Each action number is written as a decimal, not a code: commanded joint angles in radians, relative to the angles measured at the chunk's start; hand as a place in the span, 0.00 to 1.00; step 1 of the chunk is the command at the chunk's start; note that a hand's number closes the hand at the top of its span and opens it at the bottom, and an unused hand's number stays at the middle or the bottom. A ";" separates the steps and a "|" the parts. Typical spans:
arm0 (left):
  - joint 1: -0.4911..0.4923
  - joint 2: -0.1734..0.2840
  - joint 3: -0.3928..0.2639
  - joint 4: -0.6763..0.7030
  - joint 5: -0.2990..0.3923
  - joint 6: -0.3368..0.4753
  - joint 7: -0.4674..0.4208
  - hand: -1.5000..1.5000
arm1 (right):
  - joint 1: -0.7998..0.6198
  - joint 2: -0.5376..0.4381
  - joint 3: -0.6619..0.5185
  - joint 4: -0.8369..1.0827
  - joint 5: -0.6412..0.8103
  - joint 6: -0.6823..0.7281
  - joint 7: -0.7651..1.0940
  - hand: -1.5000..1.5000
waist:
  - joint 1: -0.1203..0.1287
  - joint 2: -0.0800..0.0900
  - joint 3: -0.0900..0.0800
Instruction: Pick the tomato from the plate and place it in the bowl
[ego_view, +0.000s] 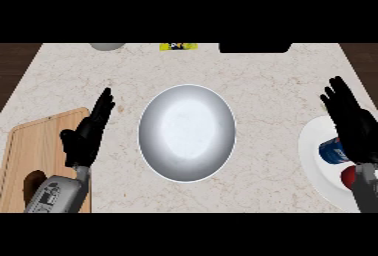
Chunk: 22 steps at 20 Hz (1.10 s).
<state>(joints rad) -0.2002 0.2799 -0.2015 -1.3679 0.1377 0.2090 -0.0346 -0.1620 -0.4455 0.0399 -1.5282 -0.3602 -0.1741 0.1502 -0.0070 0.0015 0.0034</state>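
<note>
Tomato (350, 176) sat on the plate (314, 150) at the far right edge of the counter (266, 70), mostly hidden under my right wrist; only a red patch showed. A blue can (332, 151) lay just beside it on the same plate. My right hand (353, 125) was over the plate, fingers straight and spread, holding nothing. The tomato lay behind the fingertips, back toward the wrist, so I judged the hand needed to pull back and come down before closing. No long axis to speak of: it looked round. The bowl (187, 132) was mid-counter, to the left of the plate. My left hand (87, 132) rested open by the board (33, 150), well away from the tomato. Right hand was clearly nearer.
</note>
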 joint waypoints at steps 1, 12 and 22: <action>0.016 0.041 0.023 -0.042 0.012 -0.042 0.034 0.50 | 0.141 0.016 -0.058 -0.071 0.033 -0.085 -0.046 1.00 | -0.005 -0.005 -0.003; 0.019 0.133 0.071 -0.068 0.138 -0.178 0.173 0.50 | 0.358 0.165 -0.214 0.087 0.402 -0.739 -0.364 0.00 | -0.012 -0.006 -0.002; -0.017 0.162 0.102 -0.139 0.173 -0.214 0.273 0.50 | 0.436 0.113 -0.118 0.005 0.851 -0.871 0.088 0.00 | 0.027 0.002 -0.010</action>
<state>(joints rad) -0.2242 0.4418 -0.0910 -1.4504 0.3032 -0.0054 0.1974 0.2475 -0.2895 -0.0703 -1.5313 0.3416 -1.0194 0.0374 0.0007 0.0007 -0.0063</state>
